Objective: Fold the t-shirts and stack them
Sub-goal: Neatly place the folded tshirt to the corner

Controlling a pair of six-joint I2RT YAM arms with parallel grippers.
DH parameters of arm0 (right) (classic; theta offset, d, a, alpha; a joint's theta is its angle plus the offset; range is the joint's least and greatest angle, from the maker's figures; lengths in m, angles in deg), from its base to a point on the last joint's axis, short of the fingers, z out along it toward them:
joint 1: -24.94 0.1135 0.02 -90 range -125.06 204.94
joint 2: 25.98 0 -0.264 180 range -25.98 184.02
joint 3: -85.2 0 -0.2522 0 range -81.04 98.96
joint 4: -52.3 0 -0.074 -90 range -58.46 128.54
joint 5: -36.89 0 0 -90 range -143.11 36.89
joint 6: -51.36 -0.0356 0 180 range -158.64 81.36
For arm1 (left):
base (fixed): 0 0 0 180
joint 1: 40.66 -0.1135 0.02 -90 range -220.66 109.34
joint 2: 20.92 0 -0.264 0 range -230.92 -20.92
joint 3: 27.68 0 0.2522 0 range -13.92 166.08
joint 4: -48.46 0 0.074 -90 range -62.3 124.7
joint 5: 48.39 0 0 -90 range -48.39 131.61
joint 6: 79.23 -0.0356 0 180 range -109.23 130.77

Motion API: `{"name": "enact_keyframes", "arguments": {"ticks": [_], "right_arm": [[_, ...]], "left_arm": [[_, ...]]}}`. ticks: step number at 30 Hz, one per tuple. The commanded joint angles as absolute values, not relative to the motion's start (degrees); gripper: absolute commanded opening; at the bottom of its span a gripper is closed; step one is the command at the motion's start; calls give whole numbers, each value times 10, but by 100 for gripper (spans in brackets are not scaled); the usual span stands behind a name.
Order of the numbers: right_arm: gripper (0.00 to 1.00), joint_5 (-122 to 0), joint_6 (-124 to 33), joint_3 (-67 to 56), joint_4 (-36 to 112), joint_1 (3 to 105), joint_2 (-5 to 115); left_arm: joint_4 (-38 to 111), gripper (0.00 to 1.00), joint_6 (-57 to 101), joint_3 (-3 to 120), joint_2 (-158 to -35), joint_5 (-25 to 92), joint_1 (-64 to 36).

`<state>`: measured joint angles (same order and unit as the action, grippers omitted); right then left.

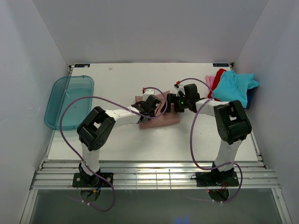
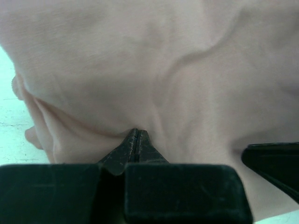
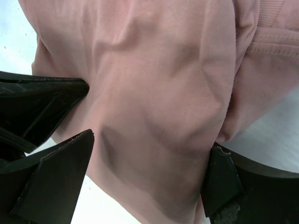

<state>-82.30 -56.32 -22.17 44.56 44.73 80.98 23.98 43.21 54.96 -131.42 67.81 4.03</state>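
Mid-frame on the bench (image 1: 117, 79) we list: dusty-pink t-shirt (image 1: 161, 120), left pincer (image 2: 137, 136) clamped onto it, right pincer (image 3: 149, 158) gaping astride.

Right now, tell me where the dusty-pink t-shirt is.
Top view: the dusty-pink t-shirt lies centre-frame, the left claw shut on it and the right claw open around it, right of the teal tray.
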Motion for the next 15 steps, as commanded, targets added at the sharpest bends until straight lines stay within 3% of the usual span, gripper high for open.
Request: {"name": "enact_keyframes", "arguments": {"ticks": [1, 9, 15], "right_arm": [[90, -781, -563, -216, 389, 473, 849], [96, -718, -546, -189, 350, 514, 864], [66, -668, -525, -154, 301, 552, 892]], "left_arm": [[248, 0, 437, 542, -1303, 675, 39], [256, 0, 441, 541, -1306, 673, 38], [260, 0, 442, 538, -1307, 672, 36]]}}
